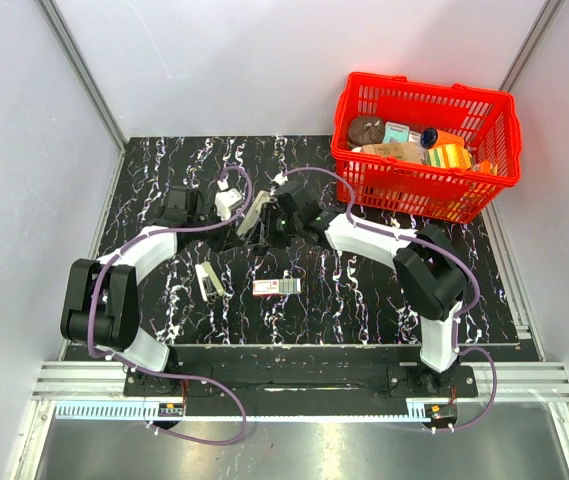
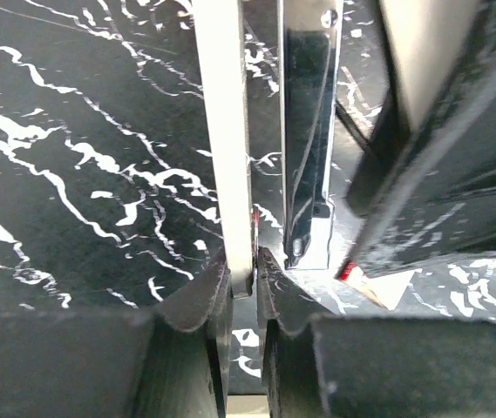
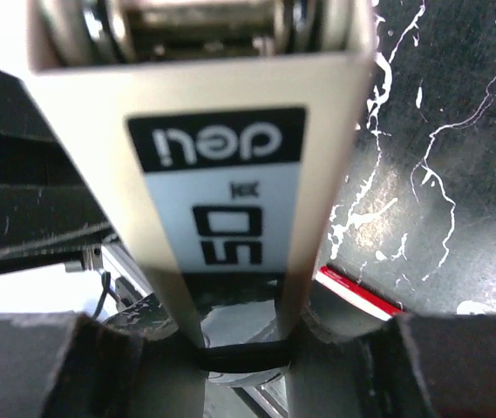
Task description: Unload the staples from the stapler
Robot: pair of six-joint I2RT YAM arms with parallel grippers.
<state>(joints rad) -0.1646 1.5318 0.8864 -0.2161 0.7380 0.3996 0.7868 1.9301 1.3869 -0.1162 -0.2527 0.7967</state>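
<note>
- A black marble-patterned counter with white veining (image 1: 364, 300) fills the middle of the overhead view.
- A red plastic mesh basket (image 1: 414, 190) stands at its far right corner.
- A small red-and-white flat box (image 1: 276, 287) lies near the centre front.
- A small pale oblong object (image 1: 209, 280), too small to identify, lies near the box's left.

Beige "deli" stapler (image 1: 252, 214) hinged open, chrome magazine (image 2: 309, 131) exposed, far centre of table (image 1: 364, 300).
</note>
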